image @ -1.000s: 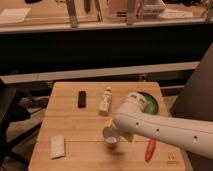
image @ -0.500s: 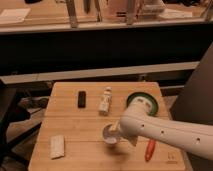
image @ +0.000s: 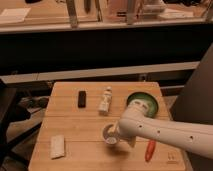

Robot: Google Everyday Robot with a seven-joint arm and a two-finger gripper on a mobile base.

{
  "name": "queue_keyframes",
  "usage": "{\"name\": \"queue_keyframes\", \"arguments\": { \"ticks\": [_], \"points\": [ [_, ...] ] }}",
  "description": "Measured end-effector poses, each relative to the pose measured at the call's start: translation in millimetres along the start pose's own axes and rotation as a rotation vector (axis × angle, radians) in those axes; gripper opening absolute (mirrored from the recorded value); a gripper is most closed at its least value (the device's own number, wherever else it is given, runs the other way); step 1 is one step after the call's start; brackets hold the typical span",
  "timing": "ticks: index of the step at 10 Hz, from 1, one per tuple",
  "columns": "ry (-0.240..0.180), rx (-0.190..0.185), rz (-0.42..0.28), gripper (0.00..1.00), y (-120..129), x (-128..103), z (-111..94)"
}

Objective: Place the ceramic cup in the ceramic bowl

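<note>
The ceramic cup (image: pixel 109 135), small and white, stands on the wooden table (image: pixel 80 127) near its front middle. My gripper (image: pixel 118 133) sits at the end of the white arm that reaches in from the right. It is low over the cup's right rim and open, and the cup still rests on the table. The ceramic bowl (image: pixel 141 101), green inside, lies up and to the right of the cup; the arm covers its near edge.
A white bottle-shaped figure (image: pixel 105 100) stands just behind the cup. A black block (image: pixel 82 98) lies at the back left and a white cloth (image: pixel 57 146) at the front left. An orange stick (image: pixel 149 150) lies below the arm at the front right.
The arm has dropped lower, so more of the green bowl shows. The gripper has stayed at the cup, and the cup has not moved.
</note>
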Motion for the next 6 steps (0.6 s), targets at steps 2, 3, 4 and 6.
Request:
{"name": "queue_keyframes", "arguments": {
  "ticks": [2,3,4,6],
  "points": [
    [-0.009,-0.002,-0.006,0.80,-8,-4,8],
    [-0.013,-0.002,-0.008,0.80,-12,-5,11],
    [-0.013,-0.003,-0.006,0.80,-12,-4,12],
    [-0.014,-0.006,-0.011,0.80,-1,3,16]
  ]
}}
